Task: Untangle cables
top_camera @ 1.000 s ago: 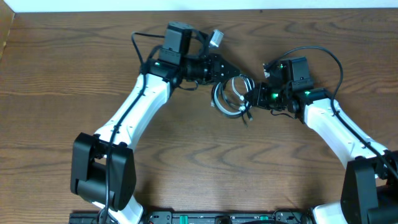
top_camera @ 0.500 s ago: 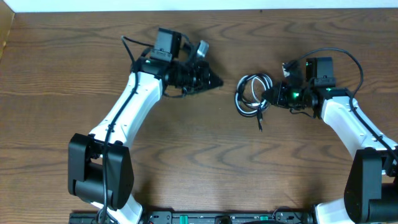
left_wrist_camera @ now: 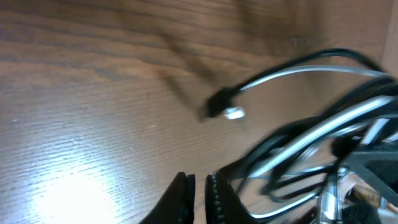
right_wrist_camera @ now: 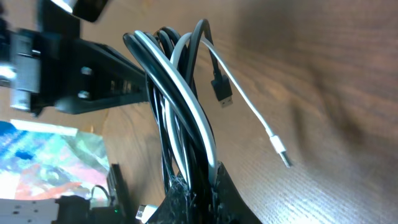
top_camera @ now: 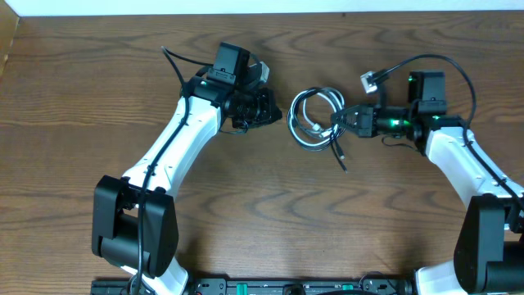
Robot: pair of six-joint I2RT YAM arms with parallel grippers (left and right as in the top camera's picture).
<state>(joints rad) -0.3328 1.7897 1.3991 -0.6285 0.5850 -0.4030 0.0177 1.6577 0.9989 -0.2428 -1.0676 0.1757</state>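
Observation:
The cables [top_camera: 304,123], white and black cords looped in a coil, hang at mid-table from my right gripper [top_camera: 336,124], which is shut on the coil's right side. One black end [top_camera: 341,158] trails toward the front. In the right wrist view the bundle [right_wrist_camera: 180,106] rises out of the shut gripper [right_wrist_camera: 194,183], with a black plug [right_wrist_camera: 222,92] and a white plug [right_wrist_camera: 280,151] hanging free. My left gripper [top_camera: 278,113] sits just left of the coil, apart from it. Its jaws stand almost together with nothing between them [left_wrist_camera: 200,186]; the blurred cables [left_wrist_camera: 311,140] lie to its right.
The wooden table [top_camera: 246,213] runs to a white wall at its far edge [top_camera: 262,6]. My left arm [right_wrist_camera: 81,81] shows behind the bundle in the right wrist view, above a colourful patch [right_wrist_camera: 50,162] at lower left.
A second ago the left gripper was at the coil; it pulled away left. The right gripper swung away right with the coil, then carried it back left.

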